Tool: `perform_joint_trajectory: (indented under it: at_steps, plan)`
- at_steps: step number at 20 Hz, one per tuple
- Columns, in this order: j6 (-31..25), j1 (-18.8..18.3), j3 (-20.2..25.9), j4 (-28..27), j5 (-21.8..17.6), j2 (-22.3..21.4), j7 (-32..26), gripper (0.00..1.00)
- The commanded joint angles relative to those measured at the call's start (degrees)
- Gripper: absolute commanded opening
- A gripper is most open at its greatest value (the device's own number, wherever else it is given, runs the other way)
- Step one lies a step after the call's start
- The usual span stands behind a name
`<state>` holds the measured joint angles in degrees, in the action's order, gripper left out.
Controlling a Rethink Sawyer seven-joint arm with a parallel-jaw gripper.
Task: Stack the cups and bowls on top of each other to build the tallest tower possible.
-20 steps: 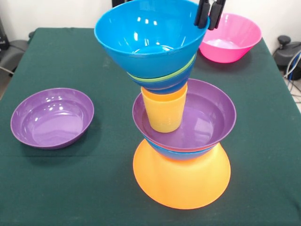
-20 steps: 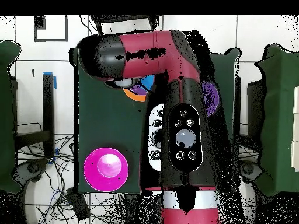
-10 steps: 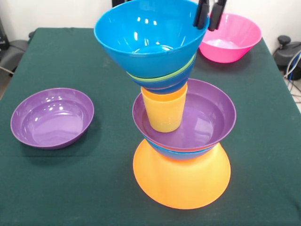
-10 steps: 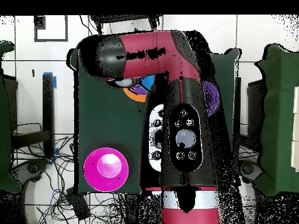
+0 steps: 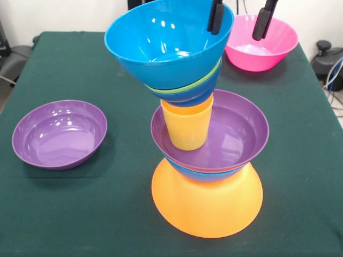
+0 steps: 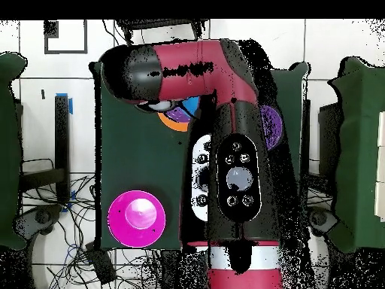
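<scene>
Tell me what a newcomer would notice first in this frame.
The tower at the table's centre: an upturned yellow-orange bowl as base, nested bowls, an orange cup, and a big blue bowl tilted on top. The hand hangs open above that bowl's rim. A purple bowl sits alone at left, a pink bowl at the far right.

Dark green tablecloth, tangled cables on floor, perhaps a chair
</scene>
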<state>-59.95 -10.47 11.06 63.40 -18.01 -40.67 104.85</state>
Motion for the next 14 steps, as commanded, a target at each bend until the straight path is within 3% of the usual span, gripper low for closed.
perform_joint_trajectory:
  at_steps: [1, 14]
  plan:
    - [1.79, 0.37, 0.75, 4.17, -0.02, 3.01, 3.54, 1.0]
    - [-2.65, 1.91, -1.26, 1.19, -1.94, 1.9, 3.18, 1.0]
